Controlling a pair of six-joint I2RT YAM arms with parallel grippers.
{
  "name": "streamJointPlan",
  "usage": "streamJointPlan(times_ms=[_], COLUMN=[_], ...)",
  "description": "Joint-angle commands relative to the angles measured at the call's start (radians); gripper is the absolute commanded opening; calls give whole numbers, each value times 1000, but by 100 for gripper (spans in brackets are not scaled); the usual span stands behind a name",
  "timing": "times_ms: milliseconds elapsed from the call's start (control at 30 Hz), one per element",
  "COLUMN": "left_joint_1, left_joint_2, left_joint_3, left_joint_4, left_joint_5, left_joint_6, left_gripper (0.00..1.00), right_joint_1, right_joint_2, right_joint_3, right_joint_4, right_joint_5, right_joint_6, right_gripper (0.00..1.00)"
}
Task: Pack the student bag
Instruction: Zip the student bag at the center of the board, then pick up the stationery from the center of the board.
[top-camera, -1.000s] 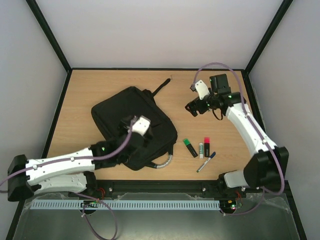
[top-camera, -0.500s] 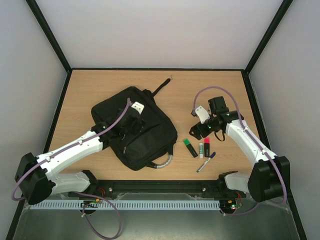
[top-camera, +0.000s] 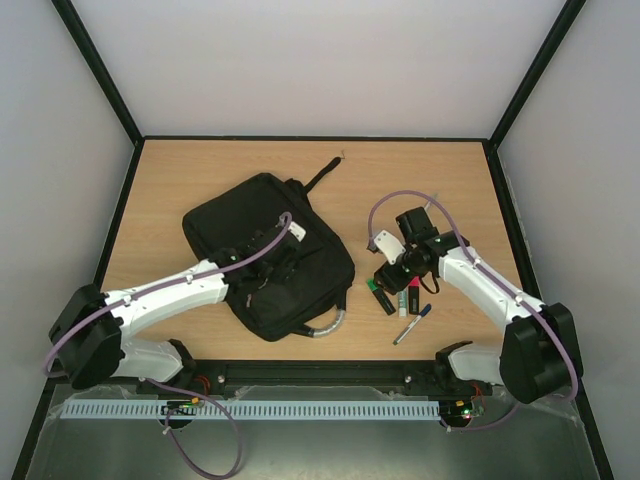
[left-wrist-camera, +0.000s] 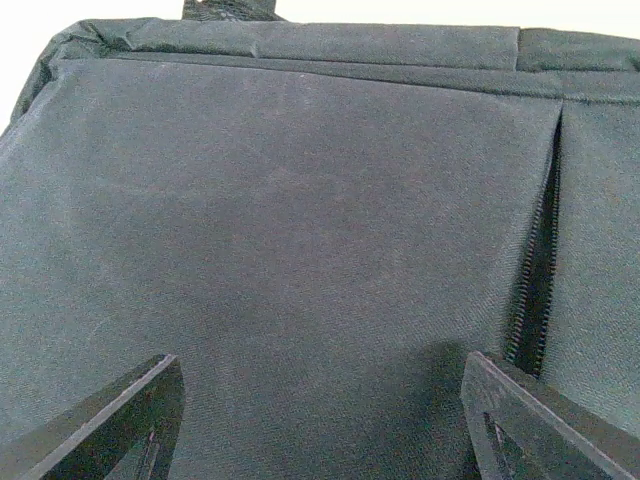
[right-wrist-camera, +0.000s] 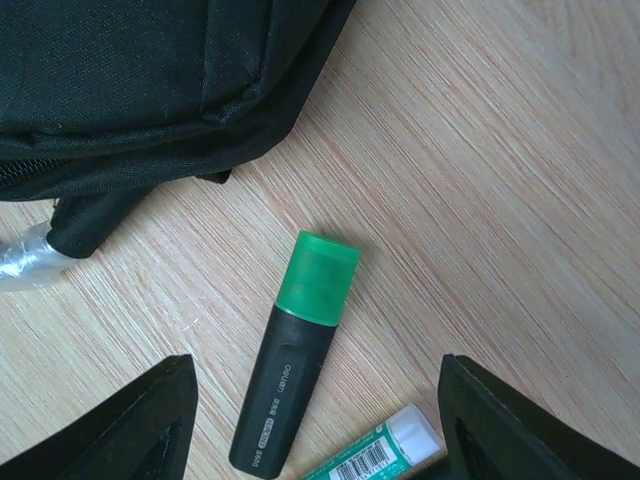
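While poised with left end effector (left-wrist-camera: 320, 358) and right end effector (right-wrist-camera: 315, 360) open, empty, over student bag (left-wrist-camera: 300, 200) and green highlighter (right-wrist-camera: 300, 340), packs nothing yet.

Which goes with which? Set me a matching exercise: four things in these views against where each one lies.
Things
1. large black soft fabric student bag
2. black highlighter with a green cap
3. white glue stick with a green label
4. slim pen with a dark blue cap

Places
A. between the fingers of the open right gripper, untouched
B. directly under the open left gripper
C. lowest of the small items in the top view
D. just entering the bottom edge of the right wrist view

Pairs: 1-B, 2-A, 3-D, 4-C
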Motion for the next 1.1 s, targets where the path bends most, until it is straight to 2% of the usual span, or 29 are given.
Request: streamJointPlan(times_ms=[0, 333, 667, 800, 933, 1067], left_joint_1=[-44, -134, -155, -156, -155, -155], left_joint_2=[28, -45, 100, 134, 153, 201], left_joint_3=[-19, -64, -52, -45, -9, 67], left_joint_4=[-24, -13, -78, -81, -80, -81], left_joint_5=[-65, -63, -317, -372, -385, -349], left_joint_6=[36, 71, 31, 29, 32, 61], left_gripper=[79, 80, 75, 66, 43, 26], right_joint_1=[18, 20, 24, 32, 39, 45], right_joint_2=[18, 5, 10, 16, 31, 58], right_joint_3=[-19, -44, -55, -73, -94, -98], right_joint_4=[-6, -4, 7, 4, 5, 15], right_joint_5=[15, 29, 32, 41, 36, 27], right_joint_6=[12, 18, 31, 22, 21, 35], right_gripper=[66, 65, 65, 64, 63, 63])
